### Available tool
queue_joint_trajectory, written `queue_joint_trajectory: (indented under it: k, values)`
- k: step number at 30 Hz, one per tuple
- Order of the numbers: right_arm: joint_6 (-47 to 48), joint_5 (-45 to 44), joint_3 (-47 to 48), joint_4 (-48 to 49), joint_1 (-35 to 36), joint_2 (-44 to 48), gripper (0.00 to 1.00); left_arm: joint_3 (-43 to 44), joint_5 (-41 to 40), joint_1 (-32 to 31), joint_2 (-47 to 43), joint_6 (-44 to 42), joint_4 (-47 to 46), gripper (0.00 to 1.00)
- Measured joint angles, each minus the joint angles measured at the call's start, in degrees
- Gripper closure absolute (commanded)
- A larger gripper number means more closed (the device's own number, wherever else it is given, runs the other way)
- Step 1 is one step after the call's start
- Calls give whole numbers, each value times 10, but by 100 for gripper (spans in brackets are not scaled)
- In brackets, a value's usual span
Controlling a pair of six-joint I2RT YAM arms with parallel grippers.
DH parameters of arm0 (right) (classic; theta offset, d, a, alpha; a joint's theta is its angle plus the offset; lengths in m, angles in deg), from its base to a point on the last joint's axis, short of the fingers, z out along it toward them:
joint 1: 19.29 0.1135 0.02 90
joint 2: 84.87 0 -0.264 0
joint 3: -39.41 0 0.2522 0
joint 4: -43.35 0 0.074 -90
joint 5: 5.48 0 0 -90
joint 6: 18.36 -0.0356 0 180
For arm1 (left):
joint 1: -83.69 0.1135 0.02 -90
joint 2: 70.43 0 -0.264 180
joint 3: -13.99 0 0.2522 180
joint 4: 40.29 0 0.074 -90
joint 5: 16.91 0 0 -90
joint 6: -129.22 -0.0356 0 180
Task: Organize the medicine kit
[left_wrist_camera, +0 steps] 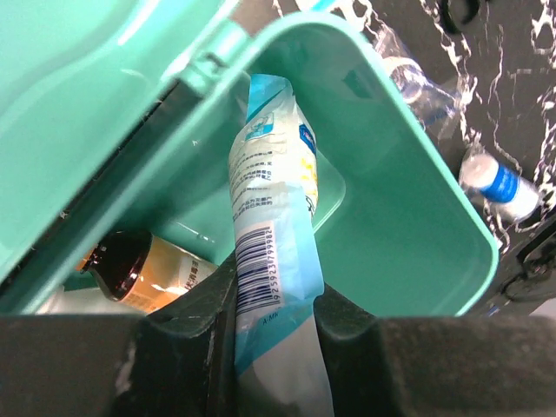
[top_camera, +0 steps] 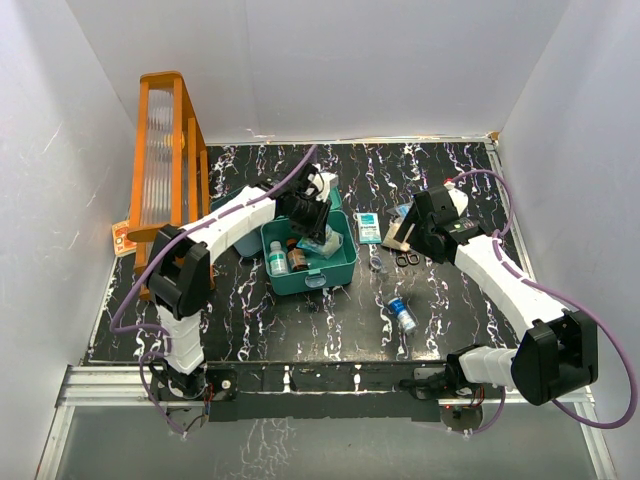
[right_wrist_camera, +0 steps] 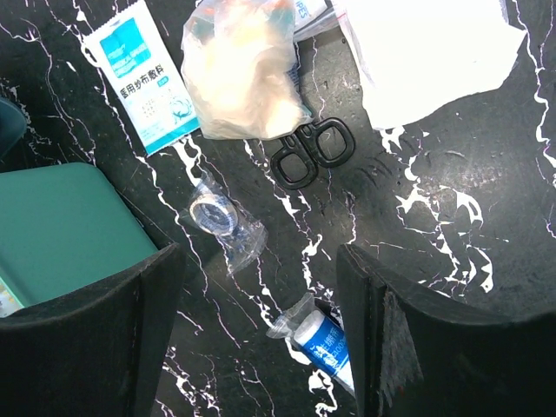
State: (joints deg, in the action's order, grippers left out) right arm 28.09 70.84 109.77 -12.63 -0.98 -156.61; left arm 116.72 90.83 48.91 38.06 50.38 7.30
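Open medicine kit (top_camera: 338, 271), left pincer (top_camera: 312, 224) gripping packet (top_camera: 327, 240) inside

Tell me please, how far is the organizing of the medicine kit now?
Done: a brown bottle lies in the open medicine kit. In hand: the left claw grips a blue-white packet pointing into the kit. Left: sachet, clear bag, scissors, bagged roll and small bottle lie on the table near the open right claw.

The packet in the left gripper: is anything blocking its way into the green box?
Nothing visible does. The lid is open, the packet, held by the left gripper, reaches into the medicine kit, and the amber bottle lies off to one side.
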Motion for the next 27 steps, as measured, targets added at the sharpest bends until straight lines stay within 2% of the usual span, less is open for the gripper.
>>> queue_joint_trajectory:
  k: [7,18,27]
  values:
    - [9,0,0,-5,0,0,32,26,-10,-25,-1,-80,50,77]
    - [17,-1,0,-13,0,0,32,26,7,-36,-1,-131,88,75]
    - [18,-1,0,-13,0,0,32,85,30,-43,27,-174,134,65]
